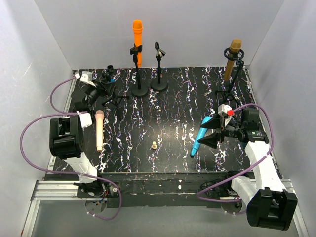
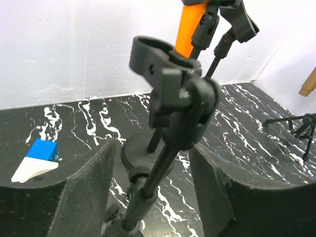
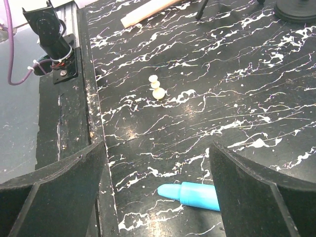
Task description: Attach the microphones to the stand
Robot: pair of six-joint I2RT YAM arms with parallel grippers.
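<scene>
The orange microphone (image 1: 137, 39) stands clipped in a back stand; it also shows in the left wrist view (image 2: 190, 29). The golden-brown microphone (image 1: 233, 58) sits in the tripod stand at back right. The pale pink microphone (image 1: 99, 129) lies on the table at left. The light blue microphone (image 1: 199, 136) lies at right, below my open right gripper (image 3: 158, 197). My left gripper (image 2: 155, 197) is open around the shaft of a small black stand with an empty clip (image 2: 168, 74), at back left (image 1: 106, 86).
An empty round-base stand (image 1: 159, 69) stands next to the orange one. A tiny beige peg (image 1: 154, 145) lies mid-table, also in the right wrist view (image 3: 156, 88). A blue and white block (image 2: 37, 160) lies behind the left gripper. White walls enclose the table.
</scene>
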